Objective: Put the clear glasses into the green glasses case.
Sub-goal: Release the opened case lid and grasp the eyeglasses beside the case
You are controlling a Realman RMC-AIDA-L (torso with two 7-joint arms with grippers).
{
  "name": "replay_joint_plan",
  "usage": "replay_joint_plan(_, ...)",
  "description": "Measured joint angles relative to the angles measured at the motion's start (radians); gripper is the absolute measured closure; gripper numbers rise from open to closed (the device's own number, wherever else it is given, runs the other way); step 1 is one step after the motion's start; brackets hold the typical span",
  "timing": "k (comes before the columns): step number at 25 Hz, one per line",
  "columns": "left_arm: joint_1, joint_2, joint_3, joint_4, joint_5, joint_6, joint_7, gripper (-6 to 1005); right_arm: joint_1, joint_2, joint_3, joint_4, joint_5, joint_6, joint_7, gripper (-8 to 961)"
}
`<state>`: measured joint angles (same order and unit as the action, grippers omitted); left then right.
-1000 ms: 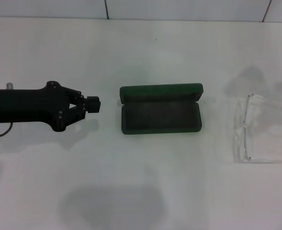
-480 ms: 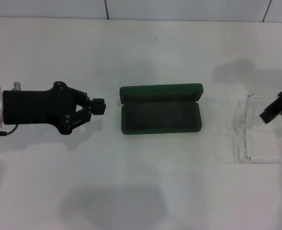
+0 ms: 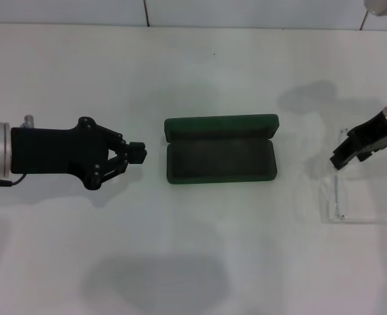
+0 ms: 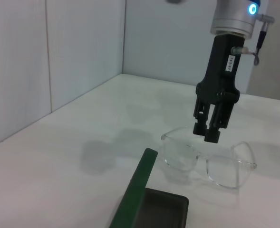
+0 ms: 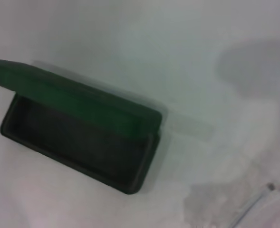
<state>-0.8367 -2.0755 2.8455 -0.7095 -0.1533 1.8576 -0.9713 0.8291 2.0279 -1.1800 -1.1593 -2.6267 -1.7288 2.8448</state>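
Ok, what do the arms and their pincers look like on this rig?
Left pincer: matte black, angular linkage fingers on a black body, a silver wrist cuff and a thin black cable. Right pincer: the same black build, a white label, a silver wrist with a blue light and a cable.

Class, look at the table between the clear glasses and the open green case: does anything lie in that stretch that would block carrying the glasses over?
Nothing visible does. Only bare white table separates the clear glasses from the green glasses case, whose lid stands open. The right gripper hangs above the glasses; the left gripper sits on the case's far side.
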Motion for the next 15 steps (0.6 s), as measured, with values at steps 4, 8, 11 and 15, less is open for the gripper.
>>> replay_joint_plan(4,0.006,0.000,0.000,0.000,0.002,0.000,0.000,934,0.016,0.000,0.008,0.065,0.024,0.011,0.000,476)
replay_joint_plan(8,0.011,-0.005,0.000,0.000,0.002,0.001,0.000,934,0.026,0.000,0.007,0.096,0.024,0.021,0.000,475)
replay_joint_plan(11,0.019,-0.006,0.000,0.013,0.002,0.002,0.001,934,0.026,-0.001,0.007,0.107,0.022,0.036,-0.001,475)
replay_joint_plan(15,0.030,-0.004,0.000,0.025,0.002,0.001,0.004,934,0.027,-0.003,0.008,0.137,0.025,0.054,-0.001,475)
